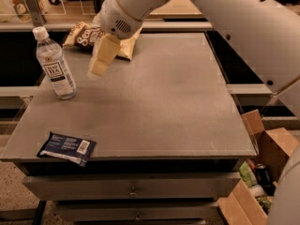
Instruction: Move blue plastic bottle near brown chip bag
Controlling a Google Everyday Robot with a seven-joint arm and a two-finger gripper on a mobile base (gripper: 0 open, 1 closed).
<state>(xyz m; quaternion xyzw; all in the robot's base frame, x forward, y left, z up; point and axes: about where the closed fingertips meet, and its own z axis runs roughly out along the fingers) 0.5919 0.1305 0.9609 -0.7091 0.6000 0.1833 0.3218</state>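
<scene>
One bottle [55,65] stands upright near the left edge of the tabletop [168,107], long axis vertical, cap up. It lies just left of my claw [97,68], apart from it. My claw hangs above the tabletop in front of the one chip bag [83,35], which lies at the back edge. I cannot tell whether the claw is released or clenched. One flat blue packet [67,147] lies at the front left. I judge a short reach leftward comes next.
</scene>
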